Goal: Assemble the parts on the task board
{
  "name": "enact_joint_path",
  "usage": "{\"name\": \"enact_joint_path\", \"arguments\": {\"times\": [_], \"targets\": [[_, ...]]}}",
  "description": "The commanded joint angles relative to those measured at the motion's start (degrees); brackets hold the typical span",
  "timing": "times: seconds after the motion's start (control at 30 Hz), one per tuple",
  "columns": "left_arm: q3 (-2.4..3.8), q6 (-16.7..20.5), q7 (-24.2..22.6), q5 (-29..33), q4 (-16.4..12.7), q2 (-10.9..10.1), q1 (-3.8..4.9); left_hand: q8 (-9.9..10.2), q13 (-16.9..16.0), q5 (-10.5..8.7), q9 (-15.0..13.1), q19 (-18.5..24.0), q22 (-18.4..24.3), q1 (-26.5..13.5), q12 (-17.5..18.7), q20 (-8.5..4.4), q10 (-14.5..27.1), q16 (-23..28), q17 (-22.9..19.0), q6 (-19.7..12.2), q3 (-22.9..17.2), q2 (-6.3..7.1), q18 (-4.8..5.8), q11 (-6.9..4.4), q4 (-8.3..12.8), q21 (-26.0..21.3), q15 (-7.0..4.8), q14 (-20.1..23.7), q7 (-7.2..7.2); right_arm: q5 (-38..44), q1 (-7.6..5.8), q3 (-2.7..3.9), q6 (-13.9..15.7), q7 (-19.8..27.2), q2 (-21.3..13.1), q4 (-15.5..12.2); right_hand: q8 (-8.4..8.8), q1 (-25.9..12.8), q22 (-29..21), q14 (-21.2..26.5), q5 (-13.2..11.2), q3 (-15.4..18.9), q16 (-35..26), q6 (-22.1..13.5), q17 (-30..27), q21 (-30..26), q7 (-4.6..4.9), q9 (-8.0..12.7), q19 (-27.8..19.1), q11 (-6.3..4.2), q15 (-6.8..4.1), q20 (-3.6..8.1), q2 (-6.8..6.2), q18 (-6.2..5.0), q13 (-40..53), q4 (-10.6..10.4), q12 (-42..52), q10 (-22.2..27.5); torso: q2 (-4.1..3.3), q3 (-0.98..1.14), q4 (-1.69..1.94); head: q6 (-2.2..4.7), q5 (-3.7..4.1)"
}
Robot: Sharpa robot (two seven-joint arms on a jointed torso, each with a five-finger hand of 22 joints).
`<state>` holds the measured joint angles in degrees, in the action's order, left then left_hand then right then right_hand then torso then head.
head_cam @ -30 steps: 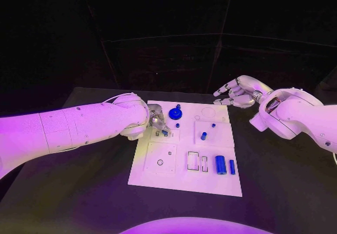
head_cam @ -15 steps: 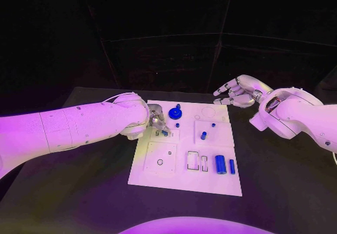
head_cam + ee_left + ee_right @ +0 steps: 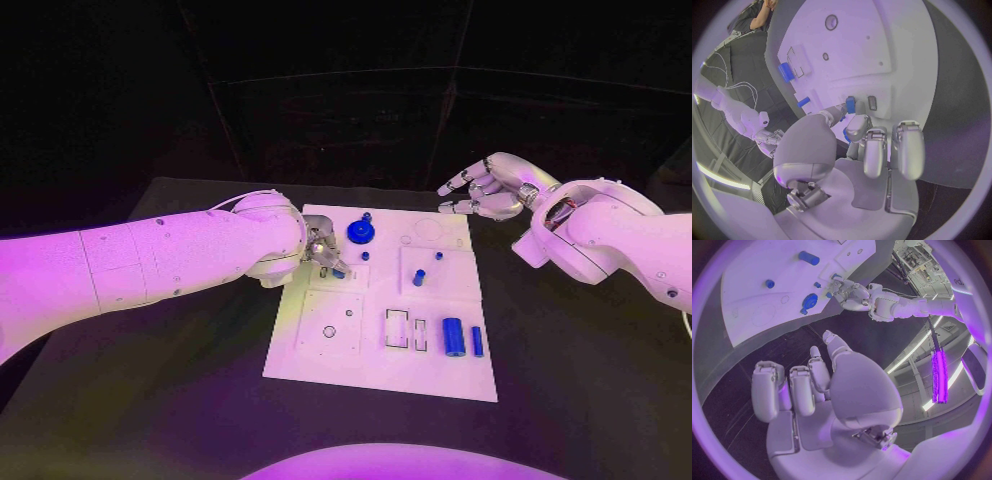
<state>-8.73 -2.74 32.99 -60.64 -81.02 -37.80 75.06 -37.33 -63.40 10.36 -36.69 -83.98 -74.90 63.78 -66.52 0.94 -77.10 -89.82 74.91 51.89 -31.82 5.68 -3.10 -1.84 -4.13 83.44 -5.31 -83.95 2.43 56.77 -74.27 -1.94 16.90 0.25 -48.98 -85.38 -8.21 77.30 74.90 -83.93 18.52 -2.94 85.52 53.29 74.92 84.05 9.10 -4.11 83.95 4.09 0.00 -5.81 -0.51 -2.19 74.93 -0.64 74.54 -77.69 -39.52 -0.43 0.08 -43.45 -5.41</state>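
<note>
My left hand (image 3: 320, 250) pinches a small blue part (image 3: 850, 104) over the task board (image 3: 375, 370), near its left edge. My right hand (image 3: 488, 190) hovers beyond the board's far right corner, fingers loosely curled and apart, holding nothing

Violet light washes the whole scene, strongest on the left arm (image 3: 159, 260) and the white task board (image 3: 387, 345), which glows pale against the dull black table (image 3: 173, 400). The room behind stays almost black in the head view. Soft glare sits on the rounded shells of both arms. In the wrist views the fisheye bends the board's straight edges and a dark ring frames each circle; a bright purple strip lamp (image 3: 937, 375) shows near one rim.
</note>
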Motion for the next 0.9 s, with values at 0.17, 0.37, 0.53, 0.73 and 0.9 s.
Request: {"name": "enact_joint_path", "arguments": {"times": [0.17,0.37,0.53,0.73,0.9], "targets": [[-0.16,-0.8,0.8,0.2,0.4,0.1,-0.16,-0.9,-0.3,0.15,-0.5,-1.8,-4.6,-2.0,-0.6,0.17,-0.8,-0.2,15.1,0.5,-9.3,0.06,0.78,-0.27,7.9,0.1,0.06,-6.1,-0.51,0.1,-0.12,0.03,0.1,0.5,0.2,0.0,-0.33,0.0,2.4,-3.9,0.4,0.0,-0.4,-0.1,5.7,-0.3,0.08,0.1,0.3,-0.03,-0.42,0.23,0.0,-0.48,0.1,-0.2,0.0,0.0,-0.01,0.05,-0.02,-0.11,0.13],[-0.16,-0.6,0.6,1.0,0.9,0.7,-0.15,-1.6,-1.0,-0.34,-1.1,-2.0,-5.1,-8.2,-1.4,0.02,-1.4,-0.2,15.1,1.8,-5.0,0.37,0.89,-0.57,3.4,0.3,-0.15,-6.1,-0.98,0.1,-0.12,0.03,0.1,0.5,0.3,0.0,-0.35,0.0,2.5,-3.8,0.4,0.0,-0.5,0.0,5.6,-0.3,0.08,0.1,0.3,-0.03,-0.42,0.23,0.06,-0.47,0.1,-0.2,0.0,0.1,-0.03,0.05,-0.06,-0.12,0.18],[-0.16,-0.7,0.5,1.2,1.4,1.2,-0.14,-1.8,-1.4,-0.3,-1.2,-2.2,-5.5,-10.5,-1.9,-0.2,-1.5,-0.2,15.1,2.3,-1.8,0.29,0.96,-0.79,1.7,0.5,-0.38,-6.1,-1.23,0.1,-0.12,0.03,0.1,0.5,0.3,0.1,-0.37,-0.1,2.4,-3.8,0.5,0.0,-0.5,0.0,5.6,-0.4,0.08,0.1,0.3,-0.03,-0.42,0.23,0.08,-0.48,0.0,-0.3,-0.1,0.1,-0.04,0.05,-0.06,-0.14,0.2],[-0.15,-0.8,0.6,1.3,2.0,1.6,-0.13,-2.3,-1.4,-0.3,-1.6,-2.3,-5.8,-11.6,-2.1,-0.41,-1.6,-0.2,15.1,2.9,1.1,-0.18,1.01,-1.05,0.6,0.6,-0.62,-6.1,-1.55,0.1,-0.12,0.03,0.1,0.5,0.3,0.0,-0.37,-0.1,2.4,-3.8,0.5,0.0,-0.5,0.0,5.6,-0.4,0.08,0.1,0.3,-0.03,-0.42,0.23,0.08,-0.48,0.0,-0.3,-0.1,0.1,-0.01,0.04,-0.06,-0.26,0.32],[-0.15,-0.7,0.5,1.3,2.4,1.8,-0.12,-2.4,-1.5,-0.32,-1.8,-2.3,-5.8,-11.8,-2.2,-0.5,-1.6,-0.2,15.1,2.9,2.3,-0.35,1.02,-1.09,0.3,0.7,-0.67,-6.1,-1.59,0.1,-0.12,0.03,0.1,0.5,0.3,0.0,-0.38,-0.2,2.4,-3.8,0.5,0.0,-0.5,0.0,5.5,-0.4,0.09,0.1,0.3,-0.03,-0.42,0.23,0.08,-0.49,0.0,-0.3,-0.1,0.2,0.03,0.04,-0.03,-0.36,0.51]]}}
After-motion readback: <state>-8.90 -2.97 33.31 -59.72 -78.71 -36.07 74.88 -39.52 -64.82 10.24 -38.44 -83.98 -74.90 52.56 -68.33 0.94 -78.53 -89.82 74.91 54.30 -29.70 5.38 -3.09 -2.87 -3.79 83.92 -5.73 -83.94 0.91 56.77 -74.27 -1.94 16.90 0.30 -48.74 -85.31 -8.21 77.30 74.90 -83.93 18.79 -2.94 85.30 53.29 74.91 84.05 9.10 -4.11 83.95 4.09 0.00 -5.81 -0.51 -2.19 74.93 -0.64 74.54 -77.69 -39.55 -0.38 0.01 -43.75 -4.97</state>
